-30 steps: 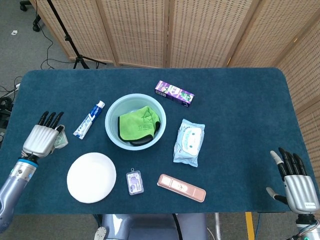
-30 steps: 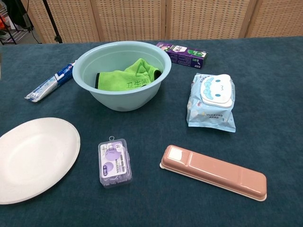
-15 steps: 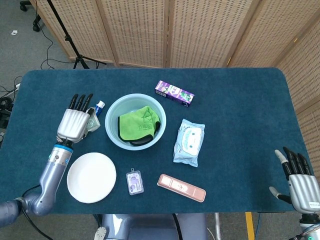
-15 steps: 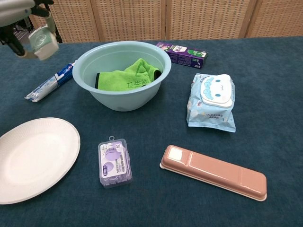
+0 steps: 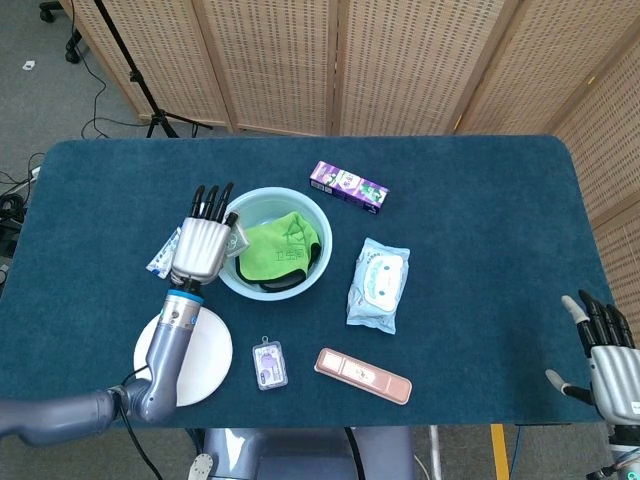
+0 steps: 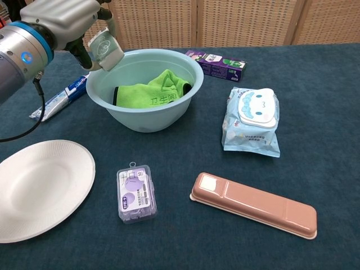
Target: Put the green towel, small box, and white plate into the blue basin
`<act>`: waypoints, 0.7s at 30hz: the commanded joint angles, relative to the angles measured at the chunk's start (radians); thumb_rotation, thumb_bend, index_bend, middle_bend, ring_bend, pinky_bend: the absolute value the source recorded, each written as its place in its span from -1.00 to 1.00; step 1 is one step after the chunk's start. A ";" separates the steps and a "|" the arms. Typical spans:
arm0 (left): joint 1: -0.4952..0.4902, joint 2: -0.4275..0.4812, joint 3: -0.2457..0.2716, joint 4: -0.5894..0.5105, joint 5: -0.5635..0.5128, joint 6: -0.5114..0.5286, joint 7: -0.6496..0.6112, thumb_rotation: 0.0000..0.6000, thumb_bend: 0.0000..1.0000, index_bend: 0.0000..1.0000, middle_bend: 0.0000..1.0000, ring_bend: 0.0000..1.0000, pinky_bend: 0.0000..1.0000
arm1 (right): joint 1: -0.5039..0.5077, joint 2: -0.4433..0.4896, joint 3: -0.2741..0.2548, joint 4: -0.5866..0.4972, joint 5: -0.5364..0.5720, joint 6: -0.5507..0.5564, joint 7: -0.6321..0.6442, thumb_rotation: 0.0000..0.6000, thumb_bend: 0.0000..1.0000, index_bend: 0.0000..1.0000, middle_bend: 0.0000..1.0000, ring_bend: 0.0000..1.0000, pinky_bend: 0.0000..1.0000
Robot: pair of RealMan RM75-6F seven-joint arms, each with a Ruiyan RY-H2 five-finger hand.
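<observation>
On the left of the dark blue worktop (image 5: 470, 200) lies the white plate (image 6: 39, 188), with the left arm crossing above it in the head view. Beyond the plate, a toothpaste tube (image 6: 59, 101) lies just beside the blue basin (image 5: 232, 283). The left hand (image 5: 203, 245) hovers over the basin's left rim, pinching the small box (image 6: 105, 51); the chest view shows the box tilted between thumb and fingers, which the head view mostly hides behind the hand's back. The green towel (image 6: 154, 93) lies inside the basin. In front of the basin sits a purple floss case (image 6: 135, 193), and to its right a long pink case (image 6: 253, 203). A purple carton (image 5: 348, 185) lies behind the basin to the right, and a pack of wet wipes (image 6: 251, 121) lies right of the basin. At the far right, only the head view shows the right hand (image 5: 607, 355), off the worktop's near corner, fingers apart and holding nothing.
</observation>
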 commanded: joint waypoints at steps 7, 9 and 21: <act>-0.029 -0.072 0.004 0.080 0.021 0.017 -0.016 1.00 -0.45 0.11 -1.00 -1.00 -0.96 | 0.001 -0.004 0.009 0.014 0.002 0.008 0.040 1.00 -0.69 -0.88 -1.00 -1.00 -1.00; -0.029 -0.074 0.009 0.083 0.015 0.012 -0.009 1.00 -0.48 -0.04 -1.00 -1.00 -0.96 | 0.000 -0.005 0.009 0.017 0.000 0.010 0.042 1.00 -0.69 -0.88 -1.00 -1.00 -1.00; -0.024 -0.043 0.010 0.042 -0.082 -0.016 0.065 1.00 -0.60 -0.97 -1.00 -1.00 -0.96 | 0.001 -0.012 0.008 0.017 -0.005 0.012 0.032 1.00 -0.69 -0.88 -1.00 -1.00 -1.00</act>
